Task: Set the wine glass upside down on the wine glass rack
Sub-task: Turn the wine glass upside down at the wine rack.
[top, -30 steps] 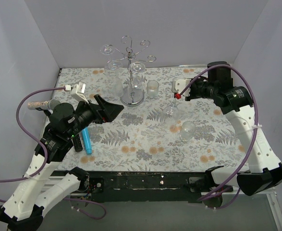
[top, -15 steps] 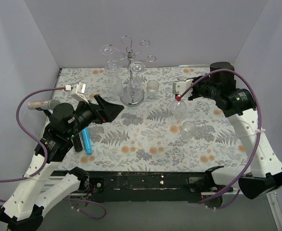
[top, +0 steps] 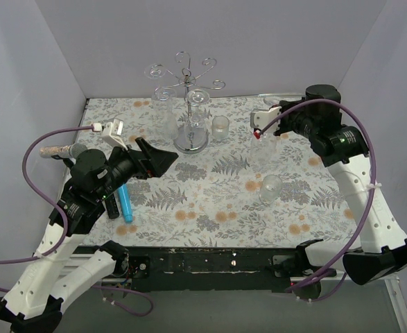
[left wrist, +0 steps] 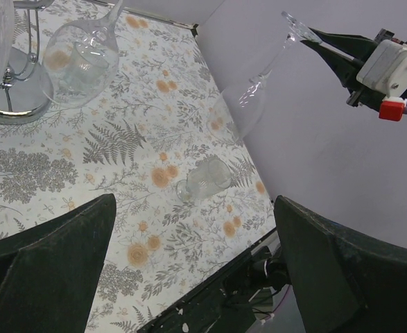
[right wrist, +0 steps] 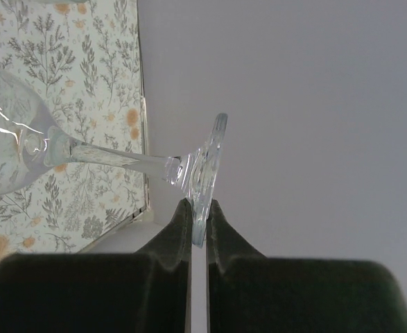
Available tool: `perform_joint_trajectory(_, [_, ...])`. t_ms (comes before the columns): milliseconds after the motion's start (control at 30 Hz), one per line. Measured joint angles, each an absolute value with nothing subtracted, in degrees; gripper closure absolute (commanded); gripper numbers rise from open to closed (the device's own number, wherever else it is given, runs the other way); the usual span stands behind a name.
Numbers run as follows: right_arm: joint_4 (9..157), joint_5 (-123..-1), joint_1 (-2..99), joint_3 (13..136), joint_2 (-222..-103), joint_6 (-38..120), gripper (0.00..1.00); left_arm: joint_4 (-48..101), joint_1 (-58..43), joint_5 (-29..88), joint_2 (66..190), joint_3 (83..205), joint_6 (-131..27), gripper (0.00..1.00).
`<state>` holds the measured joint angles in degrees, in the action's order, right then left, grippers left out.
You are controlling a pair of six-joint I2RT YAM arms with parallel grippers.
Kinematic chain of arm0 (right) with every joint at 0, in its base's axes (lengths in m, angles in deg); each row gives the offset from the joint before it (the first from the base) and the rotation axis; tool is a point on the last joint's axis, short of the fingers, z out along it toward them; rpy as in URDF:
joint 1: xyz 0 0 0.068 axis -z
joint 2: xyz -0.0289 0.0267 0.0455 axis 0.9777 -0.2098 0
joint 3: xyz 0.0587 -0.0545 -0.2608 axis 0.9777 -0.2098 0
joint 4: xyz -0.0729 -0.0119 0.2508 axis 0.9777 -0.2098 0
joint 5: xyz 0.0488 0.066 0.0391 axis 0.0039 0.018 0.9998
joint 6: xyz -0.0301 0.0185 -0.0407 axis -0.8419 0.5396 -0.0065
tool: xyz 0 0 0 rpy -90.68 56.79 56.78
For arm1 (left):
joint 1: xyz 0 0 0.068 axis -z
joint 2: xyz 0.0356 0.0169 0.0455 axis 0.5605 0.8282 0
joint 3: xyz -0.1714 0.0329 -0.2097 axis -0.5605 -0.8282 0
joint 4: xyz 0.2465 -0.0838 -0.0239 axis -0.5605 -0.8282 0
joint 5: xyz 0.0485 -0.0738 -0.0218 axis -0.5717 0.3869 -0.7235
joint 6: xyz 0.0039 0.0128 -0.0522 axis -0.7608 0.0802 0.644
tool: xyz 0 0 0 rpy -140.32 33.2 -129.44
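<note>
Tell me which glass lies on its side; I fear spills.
The small glass nearest the front edge; others stand, hang from the rack, or are held by the right gripper.

My left arm (top: 85,191) and right arm (top: 362,201) wore white shells over black joint housings — each trailing a purple cable (top: 28,166). Both stood on chunky black bases (top: 380,260). My right gripper (right wrist: 197,206) had matte black, tapered fingers (right wrist: 179,236); beside it sat a white block (left wrist: 397,64) with a red tab (left wrist: 393,109).
</note>
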<state>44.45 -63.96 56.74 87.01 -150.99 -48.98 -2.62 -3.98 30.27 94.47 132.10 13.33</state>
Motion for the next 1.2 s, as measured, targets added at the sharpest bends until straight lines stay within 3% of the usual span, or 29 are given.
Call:
perform_joint_trajectory(767, [52.8,-65.0,61.4,98.9,-164.7,-50.9,0.99,-8.3,-4.0,23.2,93.5,132.2,9.4,0.02])
perform_joint_trajectory(1200, [58.9,-63.3,60.7,107.7,-178.6,-48.0,0.99,-9.6,-4.0,20.6,93.0,132.7,8.9,0.02])
